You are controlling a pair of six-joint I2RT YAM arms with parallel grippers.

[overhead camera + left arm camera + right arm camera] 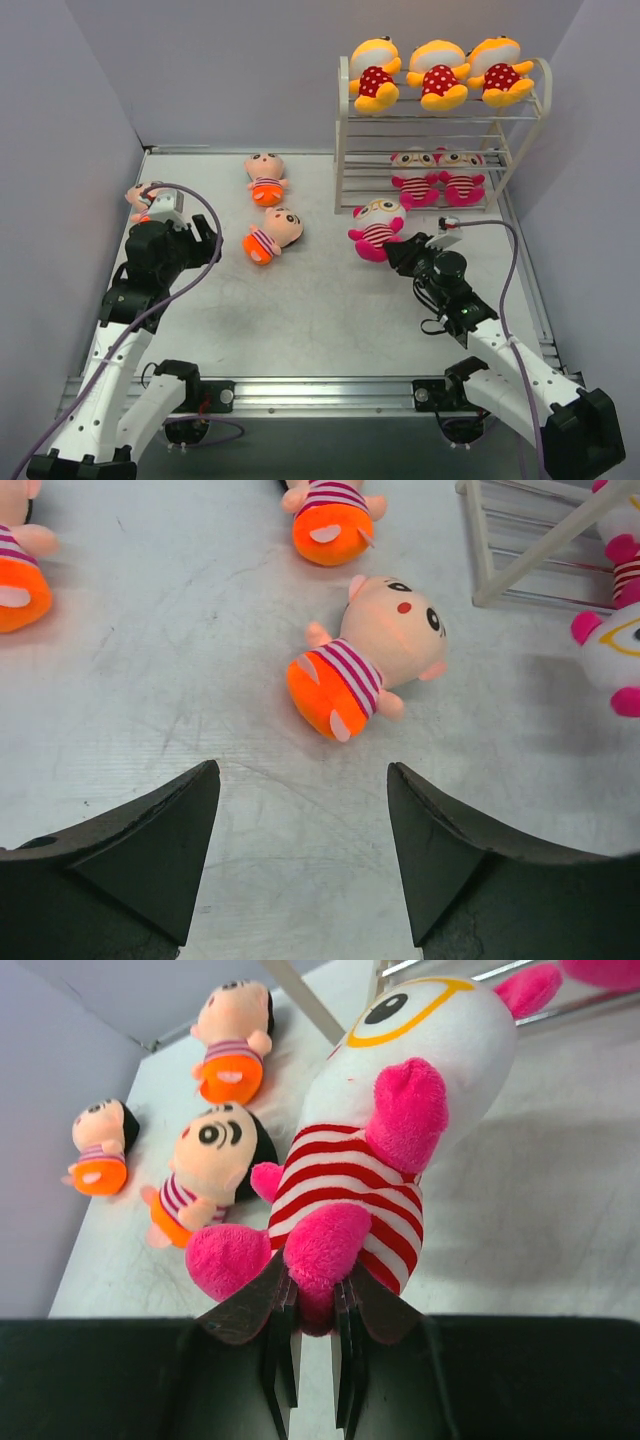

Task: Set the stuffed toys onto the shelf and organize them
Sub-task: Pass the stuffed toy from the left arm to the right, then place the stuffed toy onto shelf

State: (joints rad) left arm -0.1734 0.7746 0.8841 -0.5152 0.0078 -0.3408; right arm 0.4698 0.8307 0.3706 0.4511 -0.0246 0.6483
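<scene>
Right end effector (315, 1305), low, apparently clamps doll (350, 1180).

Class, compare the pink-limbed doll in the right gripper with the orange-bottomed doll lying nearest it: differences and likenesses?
The pink-limbed doll has a white face with yellow glasses; the orange-bottomed doll has a peach face without any. The right gripper pinches the pink-limbed doll; the orange-bottomed doll lies free. Both wear stripes.

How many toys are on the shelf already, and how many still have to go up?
Five are up: three yellow dolls on the top tier, two pink-striped dolls lower on the shelf. The right gripper pinches the third pink-striped doll by a foot. Three peach-faced dolls lie on the table; the left gripper hangs open, empty.
</scene>
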